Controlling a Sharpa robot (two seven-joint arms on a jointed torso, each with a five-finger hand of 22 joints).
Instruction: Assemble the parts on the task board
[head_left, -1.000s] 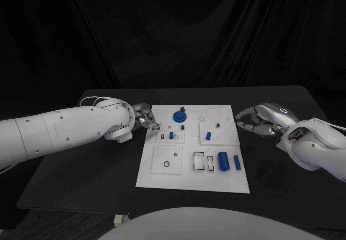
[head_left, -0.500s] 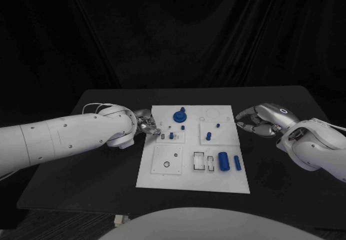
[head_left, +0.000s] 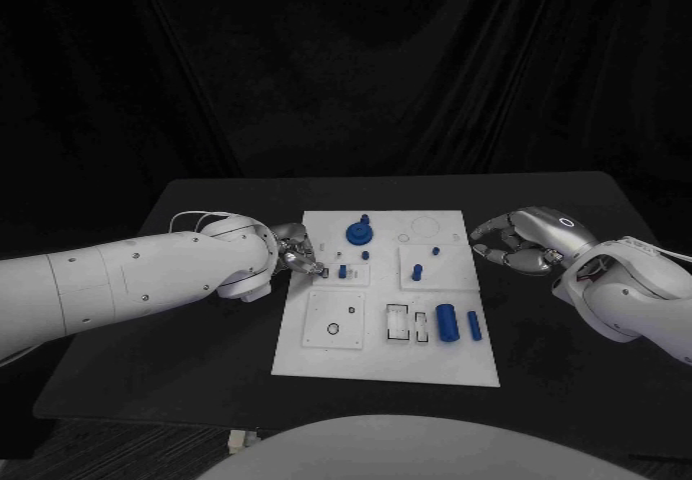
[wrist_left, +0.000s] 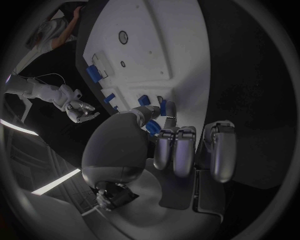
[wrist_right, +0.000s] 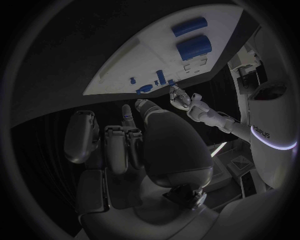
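Note:
The white task board (head_left: 378, 352) lies mid-table. On it stand a blue round knobbed part (head_left: 359, 236), a blue peg (head_left: 417, 271), a small blue piece (head_left: 346, 270), a thick blue cylinder (head_left: 449, 322) and a slim blue bar (head_left: 473, 323). My left hand (head_left: 296, 249) hovers at the board's left edge beside the small plate. In the left wrist view its thumb and fingers (wrist_left: 164, 145) pinch a small blue part (wrist_left: 152, 128) over the board (wrist_left: 156, 40). My right hand (head_left: 509, 242) hangs curled just off the board's right edge, with nothing showing between its fingers.
Two white inset plates with empty slots (head_left: 407, 324) and a round hole (head_left: 335, 328) fill the board's near half. Black table (head_left: 173, 340) surrounds the board, with dark curtains behind.
My left hand and forearm have crept right, bringing the fingertips to the small plate's left end. The right hand has stayed where it was.

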